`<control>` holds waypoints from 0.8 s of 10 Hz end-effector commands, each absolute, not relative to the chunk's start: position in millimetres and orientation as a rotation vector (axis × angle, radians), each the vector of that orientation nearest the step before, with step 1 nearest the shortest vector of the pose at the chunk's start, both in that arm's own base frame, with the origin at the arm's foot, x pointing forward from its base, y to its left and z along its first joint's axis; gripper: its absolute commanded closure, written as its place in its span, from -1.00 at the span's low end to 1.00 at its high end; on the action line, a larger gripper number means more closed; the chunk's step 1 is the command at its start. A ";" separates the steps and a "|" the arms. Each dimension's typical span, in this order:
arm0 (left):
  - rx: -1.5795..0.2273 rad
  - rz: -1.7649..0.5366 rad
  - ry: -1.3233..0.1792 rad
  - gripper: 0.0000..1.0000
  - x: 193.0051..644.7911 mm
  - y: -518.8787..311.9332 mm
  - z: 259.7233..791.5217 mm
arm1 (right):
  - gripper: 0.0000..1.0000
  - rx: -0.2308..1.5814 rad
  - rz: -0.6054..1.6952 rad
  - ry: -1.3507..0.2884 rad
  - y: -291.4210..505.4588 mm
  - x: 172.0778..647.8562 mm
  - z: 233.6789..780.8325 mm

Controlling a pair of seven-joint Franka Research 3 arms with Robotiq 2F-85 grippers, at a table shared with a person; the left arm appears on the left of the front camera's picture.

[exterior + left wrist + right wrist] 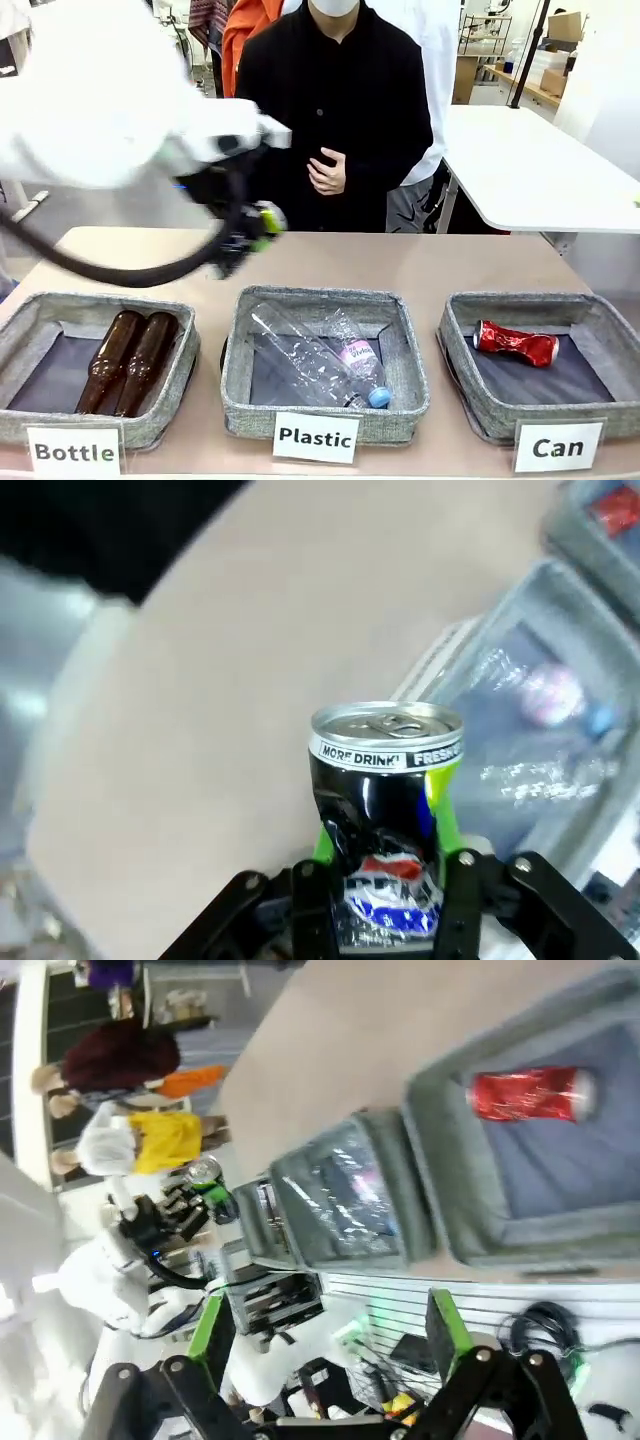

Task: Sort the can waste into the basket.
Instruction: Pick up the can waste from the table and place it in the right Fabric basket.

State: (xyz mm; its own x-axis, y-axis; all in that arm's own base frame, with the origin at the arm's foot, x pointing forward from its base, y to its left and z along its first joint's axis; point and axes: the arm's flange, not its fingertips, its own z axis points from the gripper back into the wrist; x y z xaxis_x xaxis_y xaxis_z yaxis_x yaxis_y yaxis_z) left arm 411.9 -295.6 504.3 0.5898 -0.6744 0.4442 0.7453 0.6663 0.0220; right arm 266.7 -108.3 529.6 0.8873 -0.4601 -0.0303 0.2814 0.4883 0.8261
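Observation:
The dark blue-black can [385, 810], crushed, with a silver top and yellow-green marks, stands upright in my left gripper [385, 905], which is shut on its lower half. In the front view this gripper [248, 235] hangs in the air over the far side of the table, behind the middle basket. The red crushed can [515, 343] lies in the grey basket [500, 415] signed "Can" at the right. My right gripper [325, 1335] is open with nothing between its green pads [205, 1330], and it looks down from high on the red can [530, 1093].
The middle basket [240, 390], signed "Plastic", holds clear plastic bottles [320, 360]. The left basket [160, 420], signed "Bottle", holds two brown glass bottles [130, 360]. A person [335, 110] in black stands at the far edge. Bare tabletop [430, 265] lies behind the baskets.

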 end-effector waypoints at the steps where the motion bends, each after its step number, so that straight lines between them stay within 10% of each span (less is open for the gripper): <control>1: -0.186 -1.013 -0.463 0.17 465.5 -361.9 494.8 | -1.00 0.947 -0.442 -0.264 -149.2 234.6 539.0; 8: -0.730 -1.168 -0.169 0.17 430.5 -639.4 469.5 | -1.00 0.959 -0.489 -0.324 -188.7 195.3 541.1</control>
